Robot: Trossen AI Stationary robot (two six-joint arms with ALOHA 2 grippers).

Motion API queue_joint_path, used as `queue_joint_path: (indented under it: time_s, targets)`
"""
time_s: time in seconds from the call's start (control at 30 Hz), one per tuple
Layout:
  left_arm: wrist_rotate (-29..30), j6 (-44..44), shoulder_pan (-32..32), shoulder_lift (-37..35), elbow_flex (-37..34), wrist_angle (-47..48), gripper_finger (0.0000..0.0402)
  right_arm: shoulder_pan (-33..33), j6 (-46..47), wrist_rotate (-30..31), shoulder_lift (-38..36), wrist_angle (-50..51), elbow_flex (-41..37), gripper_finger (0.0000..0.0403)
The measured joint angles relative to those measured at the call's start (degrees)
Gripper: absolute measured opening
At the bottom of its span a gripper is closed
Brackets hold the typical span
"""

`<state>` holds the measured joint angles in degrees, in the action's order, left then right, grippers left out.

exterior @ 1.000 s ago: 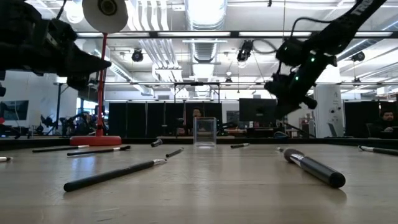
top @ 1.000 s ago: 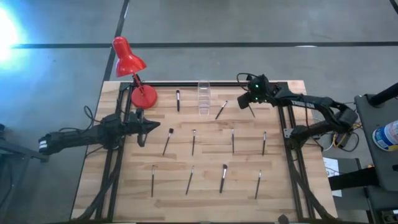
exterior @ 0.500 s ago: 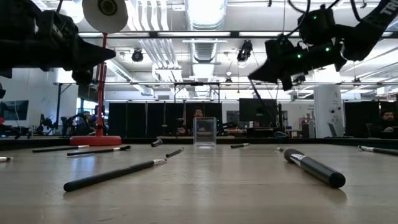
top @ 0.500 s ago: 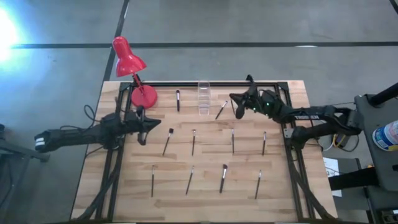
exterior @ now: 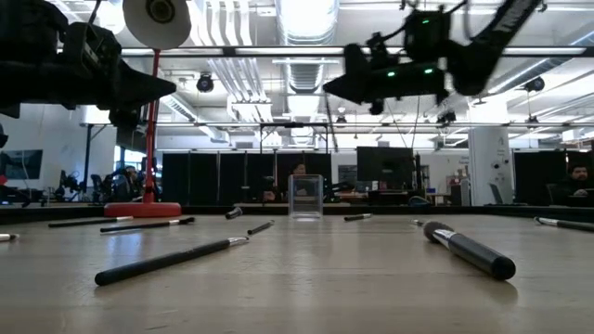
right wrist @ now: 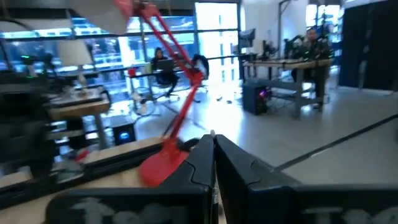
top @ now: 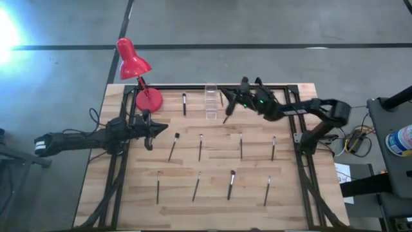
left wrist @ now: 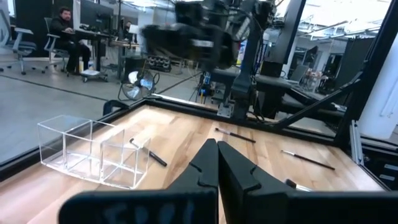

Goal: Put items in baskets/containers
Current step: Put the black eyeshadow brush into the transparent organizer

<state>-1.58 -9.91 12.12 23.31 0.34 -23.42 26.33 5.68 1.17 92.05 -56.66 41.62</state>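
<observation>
Across the wooden table (top: 212,193) about a dozen brushes (top: 230,184) are scattered singly, well apart from one another, most lying roughly lengthwise in two loose rows, one more (top: 184,103) near the red lamp (top: 136,71) at the far edge. Each is seen as a slender dark handle with a pale ferrule and a dark bristle tip. They are judged to be light and stiff, liable to roll on the smooth boards, and best pinched across the handle near its middle, away from the soft bristles.

At the far edge, between the lamp base and the right arm, the clear holder (top: 210,100) is placed; it is shown as squarish, thin-walled compartments in a row, and is judged light enough to be knocked aside easily.

Just beside the holder, above the table, the right gripper (top: 226,100) is carried with its fingers pressed together; whether anything is pinched cannot be told. Near the lamp base the left gripper (top: 162,127) is held closed on nothing.
</observation>
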Motion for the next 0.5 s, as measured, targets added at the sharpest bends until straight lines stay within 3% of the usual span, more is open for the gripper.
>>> queue_joint_path:
  time_s: [0.3,0.5]
  targets:
    - [0.0,0.2,0.0,0.1,0.0,0.0,0.0000,7.2,0.0,-1.4,11.8,13.2,18.8,0.0008]
    - [0.0,0.5,0.0,0.1,0.0,0.0,0.0000,9.0,-0.1,-3.1,18.6,13.5,25.3,0.0008]
